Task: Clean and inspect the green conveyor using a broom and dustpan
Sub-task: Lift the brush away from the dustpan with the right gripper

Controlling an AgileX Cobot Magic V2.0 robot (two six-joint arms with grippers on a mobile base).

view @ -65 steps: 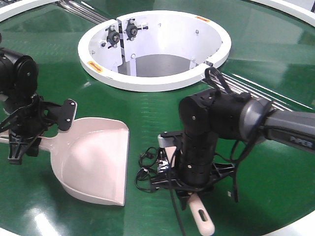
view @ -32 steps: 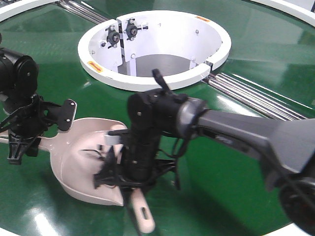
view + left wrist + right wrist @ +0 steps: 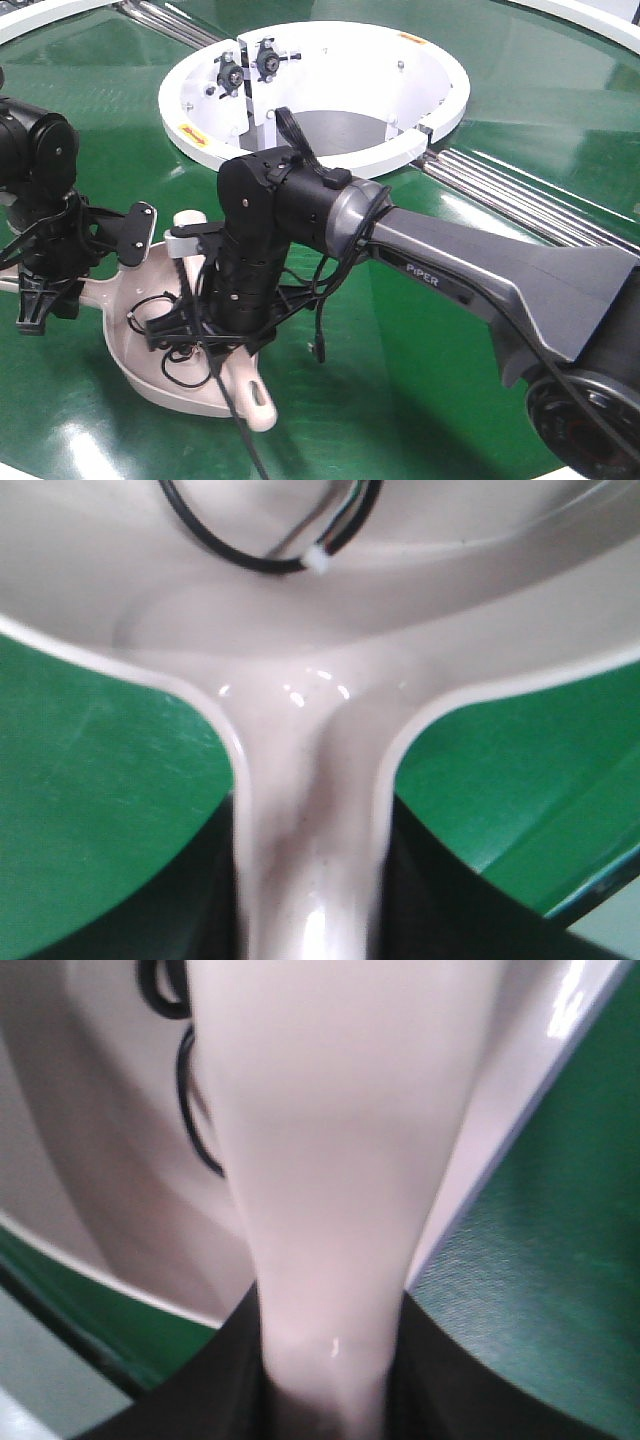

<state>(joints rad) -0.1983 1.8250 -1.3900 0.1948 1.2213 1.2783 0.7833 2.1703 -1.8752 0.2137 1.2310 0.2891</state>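
Two smooth pale plastics clenched: left tool on dustpan, right tool on broom.

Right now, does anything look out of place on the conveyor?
Yes: a tangle of thin black wire with a white connector lies inside the dustpan, by the broom. It is loose cabling, not dust.

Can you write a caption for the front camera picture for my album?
Right gripper holds the broom over the dustpan, gripped by the left gripper, on the green conveyor.
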